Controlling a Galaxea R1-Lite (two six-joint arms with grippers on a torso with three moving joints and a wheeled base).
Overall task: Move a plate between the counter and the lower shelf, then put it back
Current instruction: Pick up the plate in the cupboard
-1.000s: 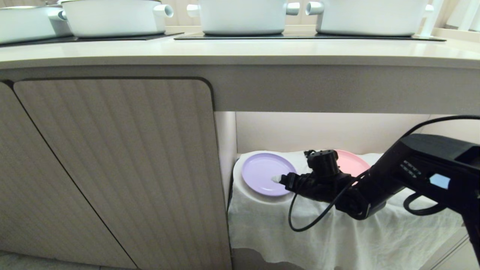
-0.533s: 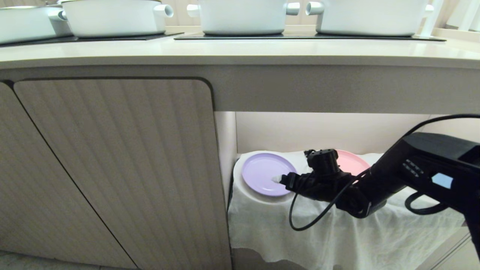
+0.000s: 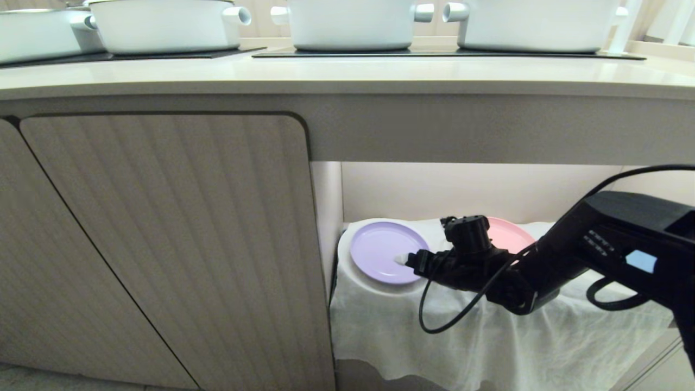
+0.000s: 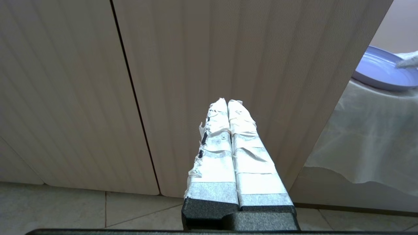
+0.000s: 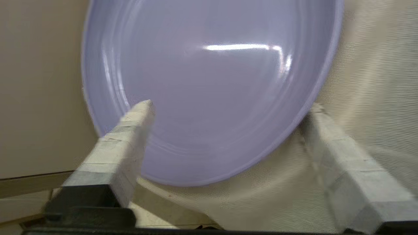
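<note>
The lilac plate [image 3: 383, 252] lies flat on the left hump of the cloth-draped lower shelf [image 3: 488, 326], under the counter [image 3: 347, 76]. My right gripper [image 3: 404, 262] reaches in from the right and is open at the plate's near right rim. In the right wrist view the plate [image 5: 212, 81] fills the frame and the right gripper [image 5: 230, 107] straddles its edge. One fingertip [image 5: 143, 112] is over the plate's inside, the other [image 5: 321, 125] outside the rim on the cloth. My left gripper [image 4: 227, 101] is shut and empty, facing the cabinet door.
A pink plate [image 3: 510, 236] lies on the shelf behind my right wrist. Four white pots [image 3: 350, 21] stand on the black cooktop panels above. A ribbed beige cabinet door [image 3: 163, 244] closes the left side. The recess wall stands right beside the plate.
The right arm has only settled slightly. The plate has not moved and the gripper stays at its rim.
</note>
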